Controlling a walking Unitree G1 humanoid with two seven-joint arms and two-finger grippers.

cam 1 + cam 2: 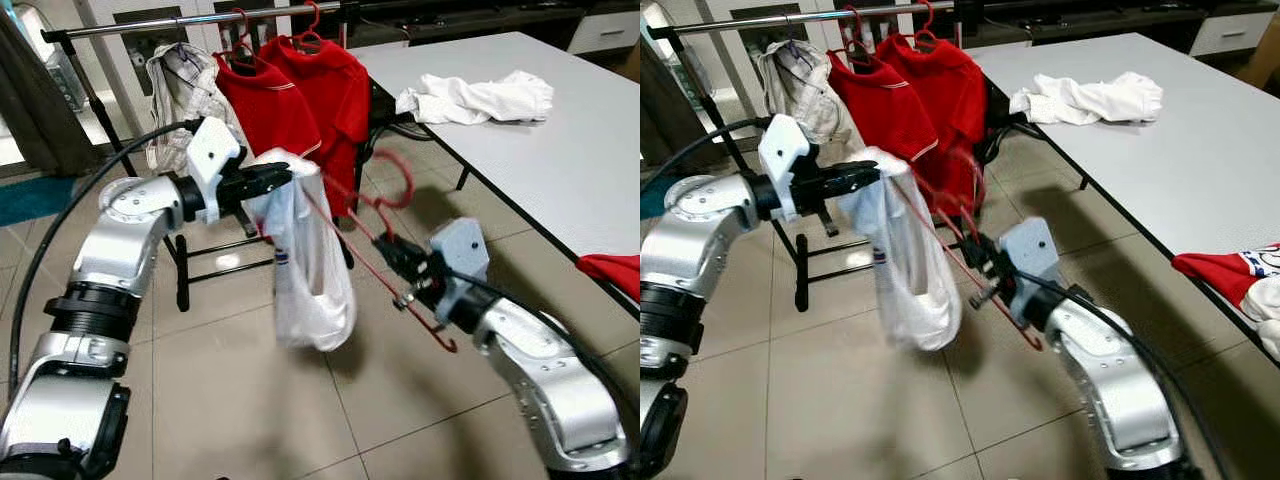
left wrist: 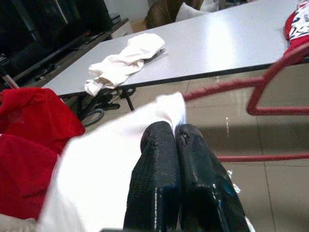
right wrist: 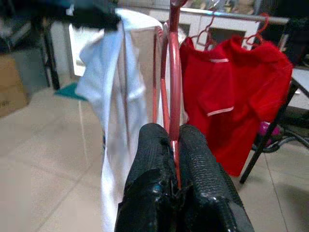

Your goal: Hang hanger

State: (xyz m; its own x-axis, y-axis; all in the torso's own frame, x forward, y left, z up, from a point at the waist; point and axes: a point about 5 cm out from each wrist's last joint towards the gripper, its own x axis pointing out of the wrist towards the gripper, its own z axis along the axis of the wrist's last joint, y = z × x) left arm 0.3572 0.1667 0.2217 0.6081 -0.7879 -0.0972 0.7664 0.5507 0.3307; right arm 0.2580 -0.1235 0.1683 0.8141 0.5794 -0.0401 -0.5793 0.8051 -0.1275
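A red wire hanger (image 1: 385,205) carries a white garment (image 1: 305,265) in mid-air in front of the clothes rail (image 1: 190,22). My right gripper (image 1: 392,248) is shut on the hanger's wire at the hook's base, between its fingers (image 3: 203,169). My left gripper (image 1: 278,176) is shut on the white garment's top edge (image 2: 166,108), beside the hanger's shoulder. The hanger's hook (image 1: 400,175) points up and right, apart from the rail. Two red shirts (image 1: 300,95) hang on the rail on red hangers.
A checked cloth (image 1: 185,85) hangs at the rail's left. A white table (image 1: 540,140) stands to the right with a white garment (image 1: 480,98) on it and a red one (image 1: 610,270) at its near edge. The rail's black stand (image 1: 185,270) rests on tiled floor.
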